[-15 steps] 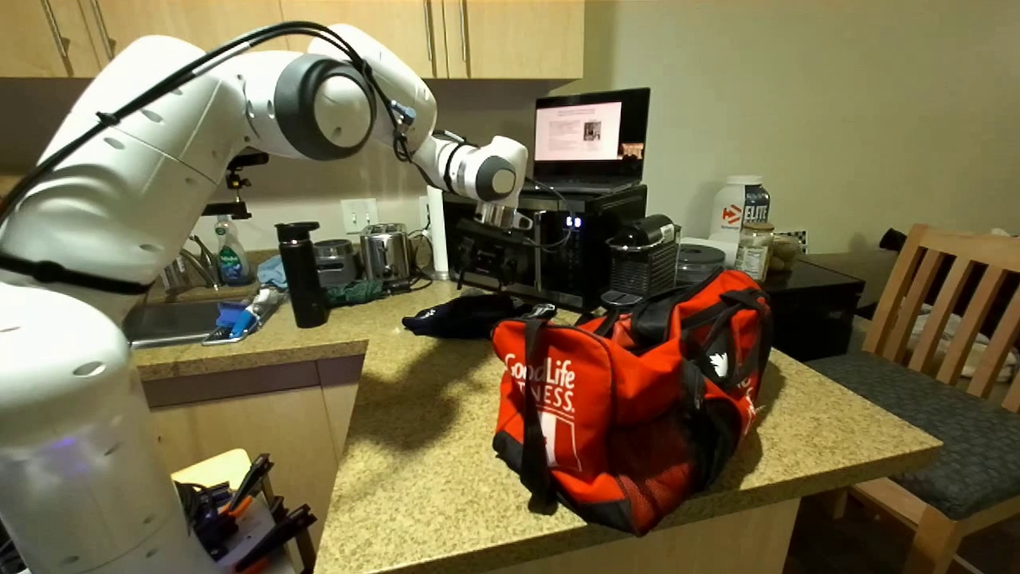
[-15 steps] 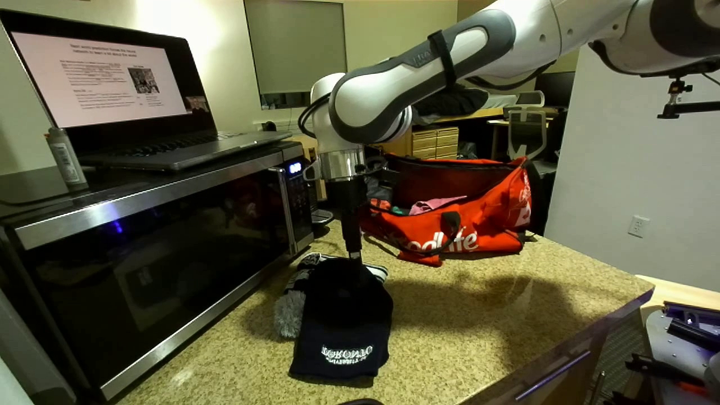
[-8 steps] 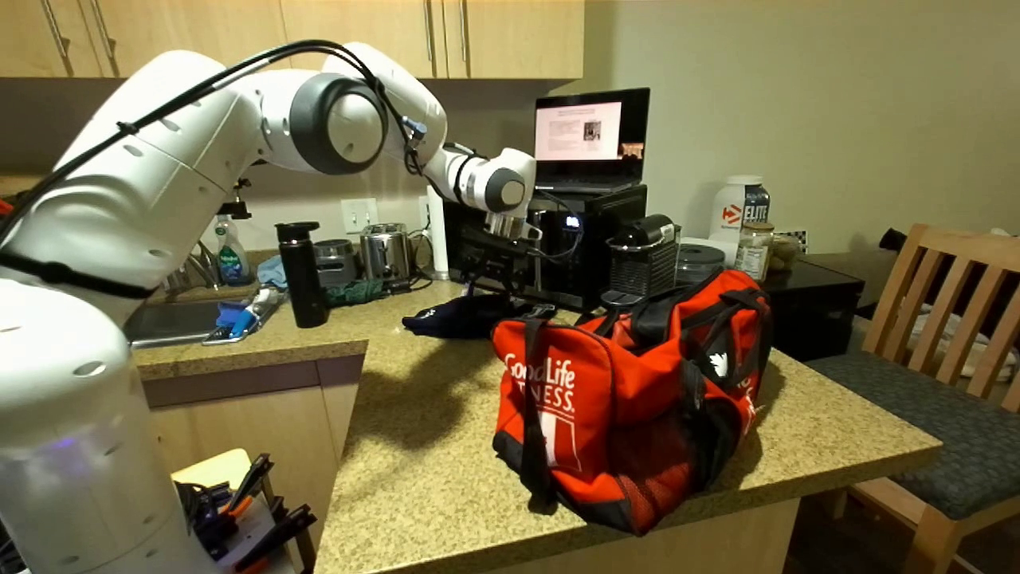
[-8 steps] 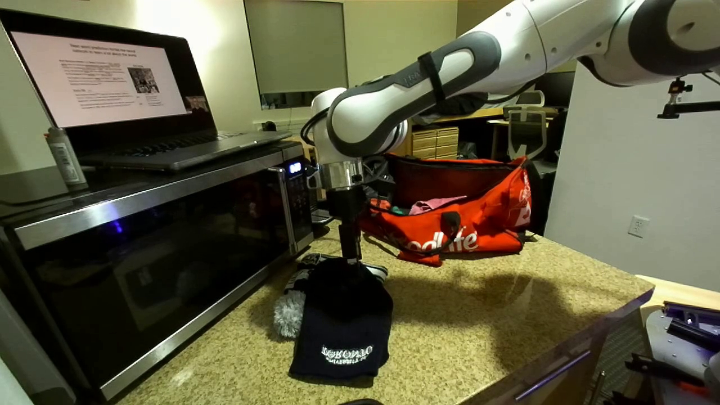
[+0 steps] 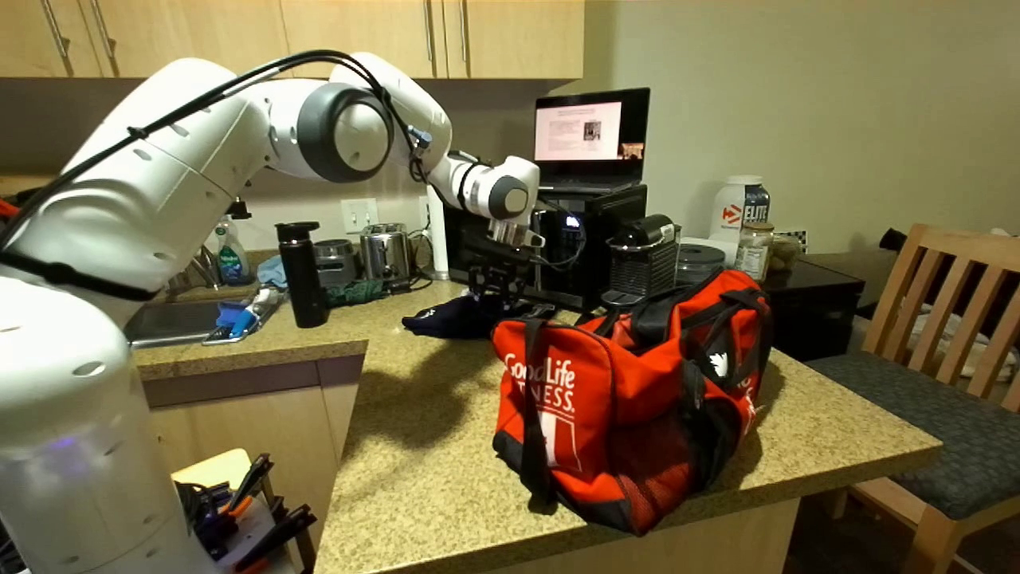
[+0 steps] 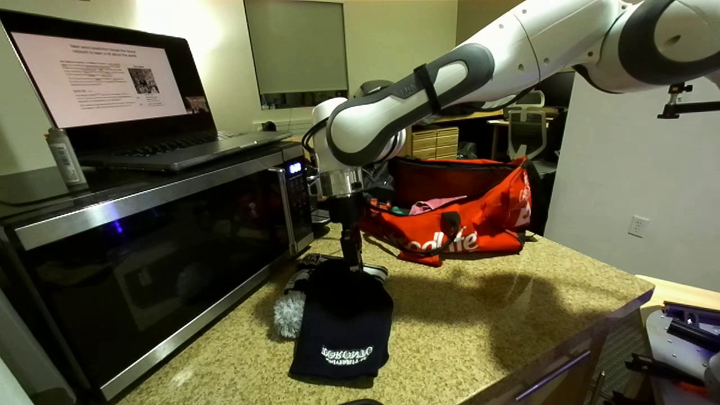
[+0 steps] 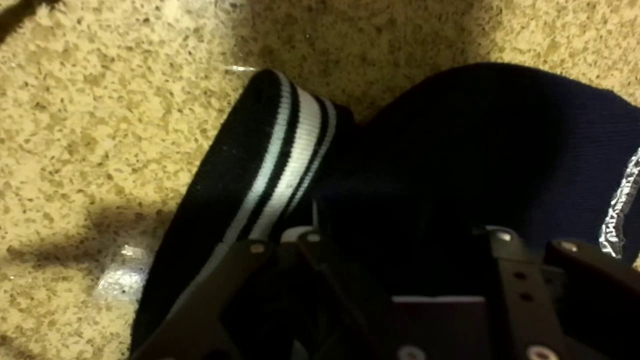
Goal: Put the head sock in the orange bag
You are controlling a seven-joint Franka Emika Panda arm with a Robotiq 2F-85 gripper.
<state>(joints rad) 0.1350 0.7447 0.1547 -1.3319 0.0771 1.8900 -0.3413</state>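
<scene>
Head sock lies flat and limp on the speckled counter, in front of the microwave, outside the orange bag. Very dark navy, white TORONTO lettering near 1 end; upper part too black to make out folds. Gripper points down over the sock's upper part. Fingers spread apart, clear gap, dark fabric showing between them in the wrist view. Tips touching cloth or just above: can't tell, black on black.

Against the sock, partly covered by it: striped knit item, black with 3 pale stripes in the wrist view. 1 fingertip shows close to those stripes. Gray pom-pom right beside the sock's edge in an exterior view.

Bag upright on the same counter, near the sock, counter showing between them in an exterior view. Black straps and trim, white GoodLife lettering. Top gapes; pink cloth plus other bits inside, too small to name.

Arm bent, reaching over the counter in both exterior views. Laptop on top of the microwave, screen lit. Coffee machine just beside the microwave, white tub past the bag. Steel toaster and black bottle farther along the counter, near each other, bottle upright. Wooden chair past the counter's edge. Wood cabinets up on the wall.
</scene>
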